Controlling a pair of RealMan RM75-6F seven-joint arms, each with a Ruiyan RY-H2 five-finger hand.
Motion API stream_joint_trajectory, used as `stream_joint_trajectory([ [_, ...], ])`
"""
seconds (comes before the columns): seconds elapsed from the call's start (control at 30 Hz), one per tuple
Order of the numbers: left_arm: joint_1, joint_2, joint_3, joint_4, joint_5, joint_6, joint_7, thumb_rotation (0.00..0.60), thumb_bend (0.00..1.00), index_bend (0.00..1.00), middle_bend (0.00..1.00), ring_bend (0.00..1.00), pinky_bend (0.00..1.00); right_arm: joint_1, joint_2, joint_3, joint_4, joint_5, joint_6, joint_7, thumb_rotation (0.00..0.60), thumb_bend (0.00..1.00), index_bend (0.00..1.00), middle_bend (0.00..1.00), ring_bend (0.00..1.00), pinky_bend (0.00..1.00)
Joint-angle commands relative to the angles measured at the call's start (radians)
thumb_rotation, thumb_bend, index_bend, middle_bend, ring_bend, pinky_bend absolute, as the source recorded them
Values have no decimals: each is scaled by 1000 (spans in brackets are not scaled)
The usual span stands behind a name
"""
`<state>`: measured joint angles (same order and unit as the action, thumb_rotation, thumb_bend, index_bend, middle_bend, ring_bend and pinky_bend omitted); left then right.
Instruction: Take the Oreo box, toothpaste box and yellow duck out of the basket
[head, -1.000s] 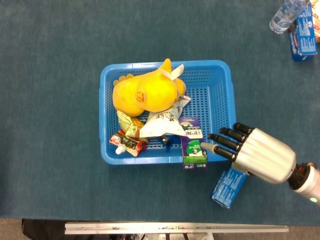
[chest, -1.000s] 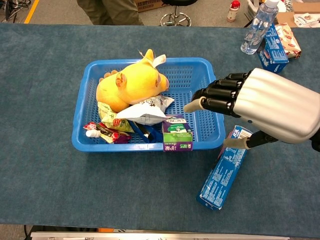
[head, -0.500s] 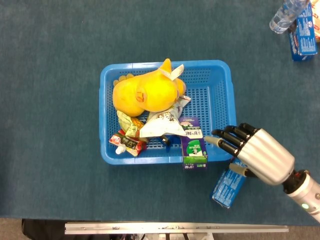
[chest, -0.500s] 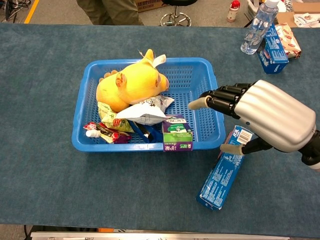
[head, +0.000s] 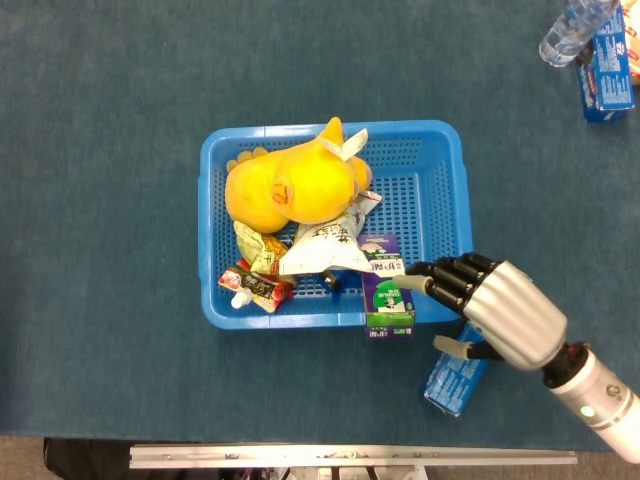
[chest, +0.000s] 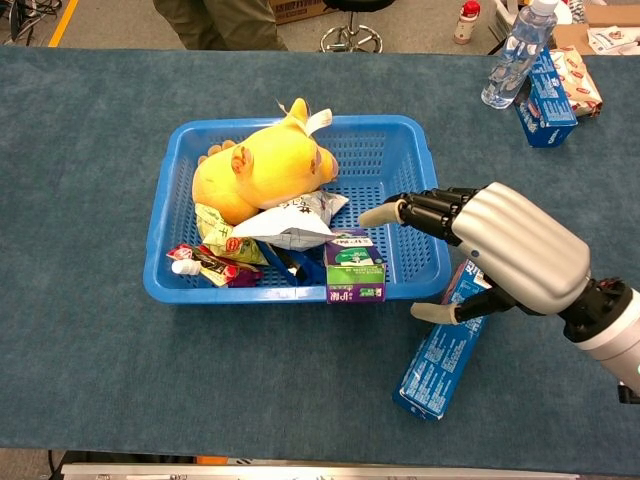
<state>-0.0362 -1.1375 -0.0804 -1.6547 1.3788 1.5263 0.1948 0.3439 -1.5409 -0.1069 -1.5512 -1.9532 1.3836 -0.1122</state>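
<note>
the blue basket (head: 218, 190) sits mid table. the yellow duck (head: 285, 180) lies in its far-left part, not yet out. the blue box (chest: 440, 352) on the table by the right hand (chest: 500, 255) looks like the oreo box, prob out already. the purple-green carton (head: 386, 288), likely the toothpaste box, stands at the near wall inside. right hand is open, holding nothing, fingers reaching twd that carton. left hand not seen.

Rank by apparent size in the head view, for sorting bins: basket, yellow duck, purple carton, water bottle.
1. basket
2. yellow duck
3. purple carton
4. water bottle, though cut off by the frame edge, so its rank against the carton is unsure.
</note>
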Motion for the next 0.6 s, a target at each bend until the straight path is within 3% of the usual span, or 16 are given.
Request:
stream_joint_trajectory([
  [0.03, 0, 0, 1, -1, 1, 0, 0, 600, 358, 313, 308, 286, 507, -2, -28, -2, 25, -3, 21, 27, 600, 0, 248, 320, 372, 460],
  [0.27, 1, 2, 1, -4, 5, 4, -1, 600, 358, 313, 308, 286, 507, -2, -79, -2, 97, -10, 59, 83, 600, 0, 251, 387, 446, 461],
  [0.4, 1, 3, 1, -6, 6, 4, -1, 600, 358, 313, 308, 286, 507, -1, -100, -2, 133, -15, 81, 111, 600, 0, 307, 432, 491, 461],
  [0.6, 1, 3, 2, -8, 8, 4, -1, 600, 358, 313, 308, 286, 507, 2, -133, 2, 186, -14, 100, 134, 600, 0, 322, 449, 509, 464],
])
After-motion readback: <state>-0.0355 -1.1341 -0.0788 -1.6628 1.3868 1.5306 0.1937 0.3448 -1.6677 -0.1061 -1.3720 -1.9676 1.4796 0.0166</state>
